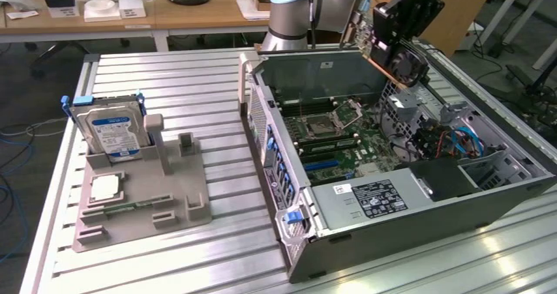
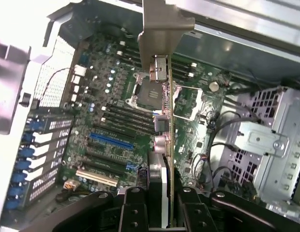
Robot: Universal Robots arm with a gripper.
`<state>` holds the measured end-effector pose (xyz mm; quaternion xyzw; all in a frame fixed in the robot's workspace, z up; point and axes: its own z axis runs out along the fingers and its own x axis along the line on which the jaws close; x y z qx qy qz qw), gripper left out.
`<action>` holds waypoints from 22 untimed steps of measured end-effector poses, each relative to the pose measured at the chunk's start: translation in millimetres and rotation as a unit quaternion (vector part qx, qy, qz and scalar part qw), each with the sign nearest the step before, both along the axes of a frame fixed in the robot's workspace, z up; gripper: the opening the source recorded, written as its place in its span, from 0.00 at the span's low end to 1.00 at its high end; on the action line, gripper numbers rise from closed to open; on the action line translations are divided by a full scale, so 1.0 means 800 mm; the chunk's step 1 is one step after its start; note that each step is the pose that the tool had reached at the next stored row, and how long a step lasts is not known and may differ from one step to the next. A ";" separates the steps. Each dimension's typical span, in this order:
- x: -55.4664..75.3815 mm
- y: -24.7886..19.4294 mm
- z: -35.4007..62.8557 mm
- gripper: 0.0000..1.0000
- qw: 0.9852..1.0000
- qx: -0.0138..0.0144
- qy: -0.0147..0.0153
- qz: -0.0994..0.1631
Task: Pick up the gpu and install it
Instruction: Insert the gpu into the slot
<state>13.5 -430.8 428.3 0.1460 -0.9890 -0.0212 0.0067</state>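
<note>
The gpu (image 2: 164, 121) hangs above the open case (image 1: 418, 222).
Your gripper (image 2: 162, 200) is partly closed, clamping the card's end. Its long axis runs away from the grip, bracket (image 2: 162, 34) farthest, over the motherboard (image 2: 188, 104), with the blue slot (image 2: 111, 140) offset beside it.

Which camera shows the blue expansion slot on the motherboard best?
The wrist view: the blue expansion slot lies in plain sight along its whole length, beside the held gpu. The exterior view catches it obliquely, as a short blue strip.
</note>
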 end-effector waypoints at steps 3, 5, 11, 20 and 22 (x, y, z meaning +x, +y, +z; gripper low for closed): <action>0.000 0.0000 0.000 0.28 1.000 0.000 0.000 0.025; 0.000 0.0000 0.000 0.28 0.999 0.000 0.000 0.041; 0.000 0.0000 0.000 0.28 0.996 0.000 0.000 0.091; 0.000 0.0000 0.000 0.28 0.986 0.000 0.000 0.167; 0.000 0.0000 0.000 0.28 0.983 0.000 0.000 0.183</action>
